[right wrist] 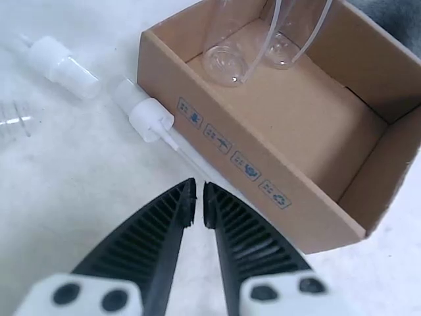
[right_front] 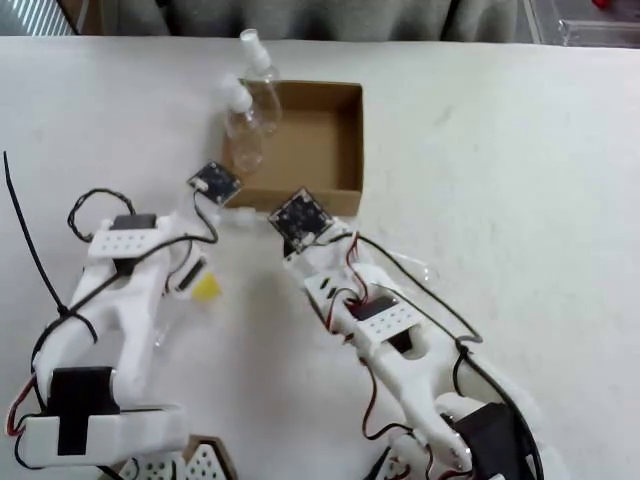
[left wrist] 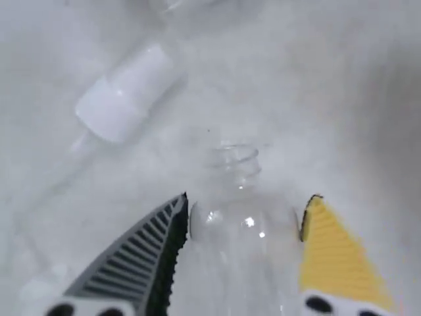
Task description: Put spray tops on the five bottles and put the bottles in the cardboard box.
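Handling first: we judge the open bottle (left wrist: 233, 164) to be light, thin-walled clear plastic, so slick, easy to dent and quick to tip. The hold should be on the body just under the shoulder, leaving the threaded neck free for a cap. That is about where the left gripper (left wrist: 247, 201) has it: grey finger on one side, yellow finger on the other, clamped on the bottle with the bare neck poking out past the tips.

A spray top (left wrist: 125, 92) lies on its side on the table (right wrist: 79, 197) near that neck, not touching it. It is white with a ribbed collar and a thin tube trailing off. The head looks rigid and the tube floppy, so we'd take it by the collar, never the tube, and feed the tube into the neck first.

The right gripper (right wrist: 198, 191) has its black ridged jaws drawn together with nothing visibly between them. It is poised over the table just outside the cardboard box (right wrist: 223, 141). A box-side spray top (right wrist: 146, 118) lies against the box's outer wall, its dip tube (right wrist: 187, 155) pointing toward the jaw tips — whether they touch it we cannot tell. A farther spray top (right wrist: 62, 62) lies well apart from the box.

Two finished bottles (right_front: 250, 110) stand in the box at one end, clear with white tops on. The rest of the box floor is bare brown card.
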{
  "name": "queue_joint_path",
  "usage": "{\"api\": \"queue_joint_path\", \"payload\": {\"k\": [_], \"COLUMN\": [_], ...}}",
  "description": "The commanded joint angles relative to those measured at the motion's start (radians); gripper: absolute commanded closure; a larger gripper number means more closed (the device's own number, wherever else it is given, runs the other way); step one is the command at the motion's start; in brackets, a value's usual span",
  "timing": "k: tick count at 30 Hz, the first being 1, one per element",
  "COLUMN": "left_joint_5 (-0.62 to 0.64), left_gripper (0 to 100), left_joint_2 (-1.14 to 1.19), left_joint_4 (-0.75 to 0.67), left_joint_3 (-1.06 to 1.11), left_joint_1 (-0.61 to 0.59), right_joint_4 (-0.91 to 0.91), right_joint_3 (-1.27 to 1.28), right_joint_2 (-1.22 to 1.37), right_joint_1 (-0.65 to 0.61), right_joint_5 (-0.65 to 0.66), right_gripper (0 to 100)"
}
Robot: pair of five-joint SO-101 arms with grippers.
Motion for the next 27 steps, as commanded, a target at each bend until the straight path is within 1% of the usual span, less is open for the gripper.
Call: {"api": "queue_joint_path", "payload": {"k": [1, 4, 6, 8, 10, 12, 13, 14, 17, 18, 19, 23, 27], "left_joint_5": [-0.011, -0.011, -0.011, -0.009, -0.008, -0.003, -0.002, 0.000, 0.002, 0.002, 0.002, -0.009, -0.012], "left_gripper": [80, 90, 95, 97, 96, 93, 90, 85, 66, 62, 60, 63, 63], "left_joint_2": [-0.002, -0.002, -0.002, -0.002, -0.002, -0.005, -0.010, -0.012, -0.012, -0.012, -0.012, -0.013, -0.015], "left_joint_4": [0.034, 0.035, 0.035, 0.035, 0.035, 0.035, 0.037, 0.037, 0.055, 0.055, 0.055, 0.057, 0.057], "left_joint_3": [-0.011, -0.011, -0.011, -0.011, -0.011, -0.011, -0.011, -0.011, -0.015, -0.015, -0.015, -0.014, -0.012], "left_joint_1": [0.010, 0.007, 0.005, 0.005, 0.005, 0.002, -0.007, -0.018, -0.030, -0.030, -0.031, -0.030, -0.028], "right_joint_4": [0.005, 0.005, 0.005, 0.005, 0.005, 0.005, 0.005, 0.005, 0.005, 0.005, 0.005, 0.005, 0.005], "right_joint_3": [-0.038, -0.038, -0.038, -0.038, -0.038, -0.038, -0.038, -0.038, -0.038, -0.038, -0.038, -0.038, -0.038], "right_joint_2": [-0.039, -0.039, -0.039, -0.039, -0.039, -0.039, -0.039, -0.039, -0.039, -0.039, -0.039, -0.039, -0.041], "right_joint_1": [0.012, 0.012, 0.012, 0.012, 0.012, 0.012, 0.012, 0.012, 0.012, 0.012, 0.012, 0.012, 0.012], "right_joint_5": [-0.003, -0.003, -0.003, -0.003, -0.003, -0.003, -0.003, -0.003, -0.003, -0.003, -0.003, -0.003, -0.003], "right_gripper": [98.3, 98.3, 98.3, 98.3, 98.3, 98.3, 98.3, 98.3, 98.3, 98.3, 98.3, 98.3, 98.3]}}
